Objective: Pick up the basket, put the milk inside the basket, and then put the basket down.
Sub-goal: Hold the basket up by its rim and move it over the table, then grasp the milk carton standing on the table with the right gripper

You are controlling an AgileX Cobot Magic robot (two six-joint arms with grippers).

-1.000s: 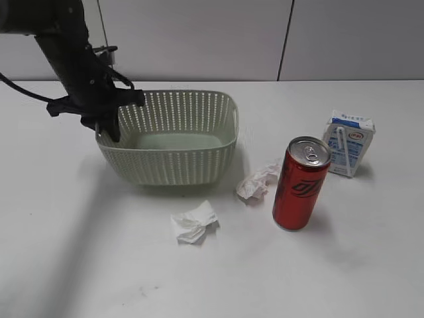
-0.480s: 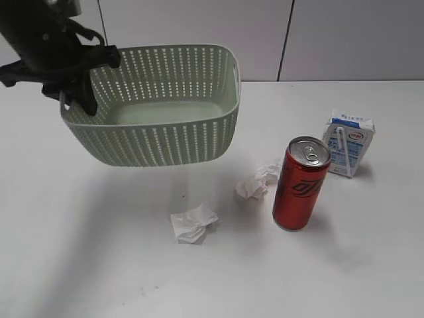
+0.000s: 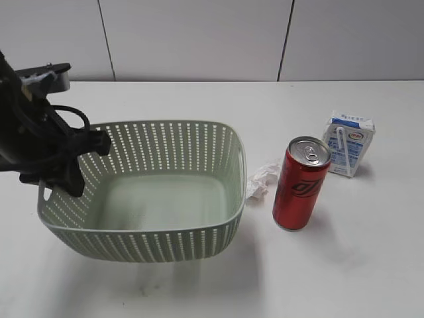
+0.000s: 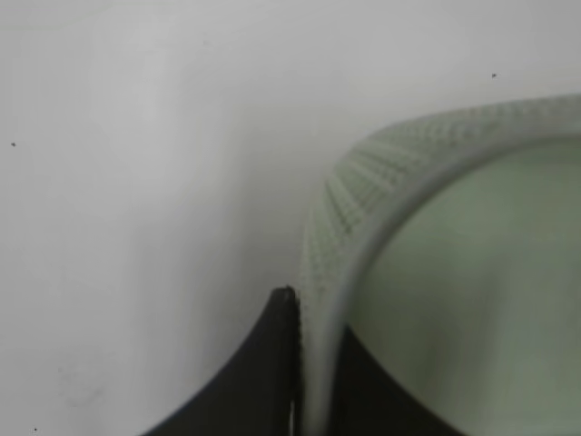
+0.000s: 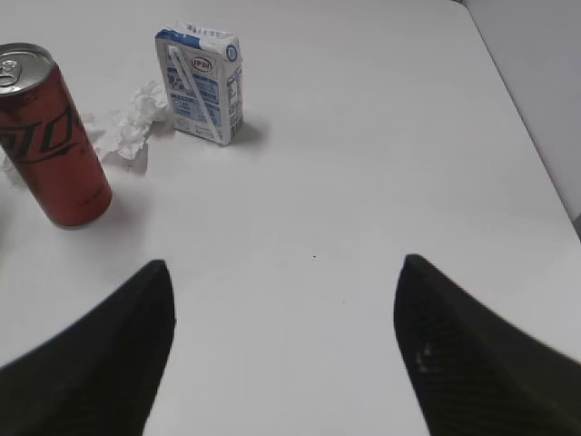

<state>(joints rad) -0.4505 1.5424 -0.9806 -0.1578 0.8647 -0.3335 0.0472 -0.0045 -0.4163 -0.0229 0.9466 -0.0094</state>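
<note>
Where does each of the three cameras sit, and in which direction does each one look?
Exterior view: sits in front of the table, above it, looking down at a slant at the basket, red can, milk; the left gripper and its arm show at the left.
Left wrist view: on the left arm, looking down close at the basket's rim, with dark fingers on either side of it.
Right wrist view: on the right arm, looking across the table; the open right gripper shows below.
Exterior and right wrist views share can, milk and crumpled paper.

Sage-green perforated basket [image 3: 165, 199] tilted, empty, milk [image 3: 349, 144] upright far right
</note>
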